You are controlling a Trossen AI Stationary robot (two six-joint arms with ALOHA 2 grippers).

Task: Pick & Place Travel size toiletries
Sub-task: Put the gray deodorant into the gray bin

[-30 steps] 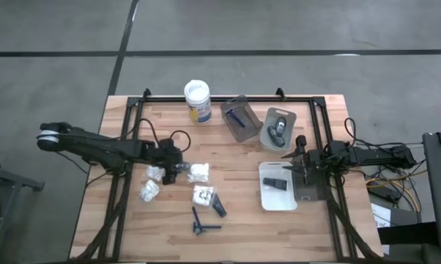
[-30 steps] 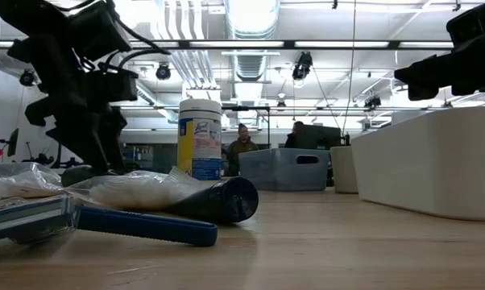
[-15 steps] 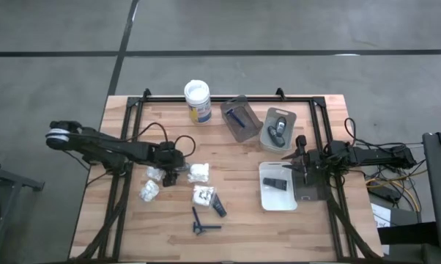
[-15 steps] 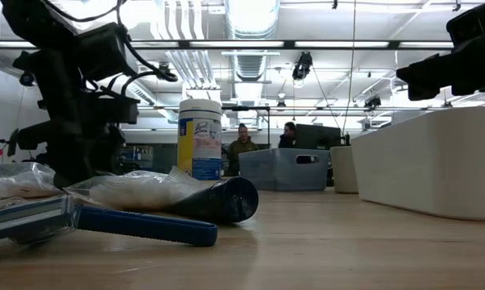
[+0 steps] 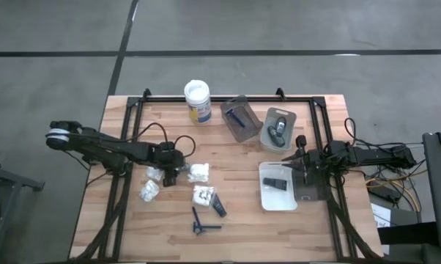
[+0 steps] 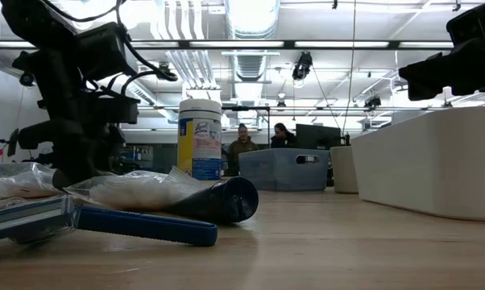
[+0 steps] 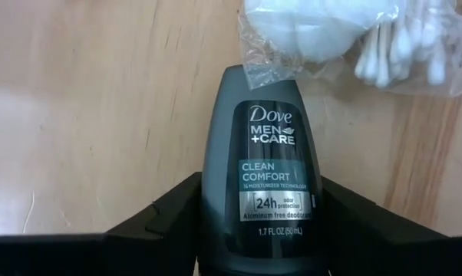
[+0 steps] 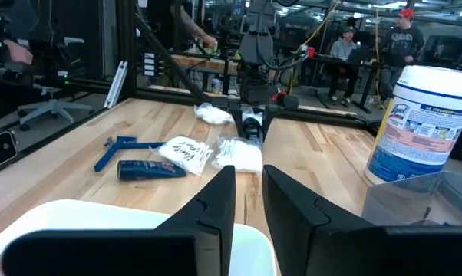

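Dark grey bottle [image 7: 258,176] now sits between lowered left gripper [image 7: 258,230] fingers

A pale butcher-block wooden counter [image 5: 242,220] with a black metal frame [image 5: 213,97] stands on a grey concrete floor [image 5: 59,44] crossed by dark seam lines. Cables [image 5: 385,192] trail off beside the counter. Level across the counter, the room behind is a large workshop: long fluorescent ceiling lights [image 6: 250,16], white ducts and hanging black fixtures [image 6: 304,64]. Two people [image 6: 259,145] sit far back near a dark monitor [image 6: 317,134]. Elsewhere, an office chair [image 8: 51,107] stands on the floor and more people [image 8: 377,42] sit at distant desks.
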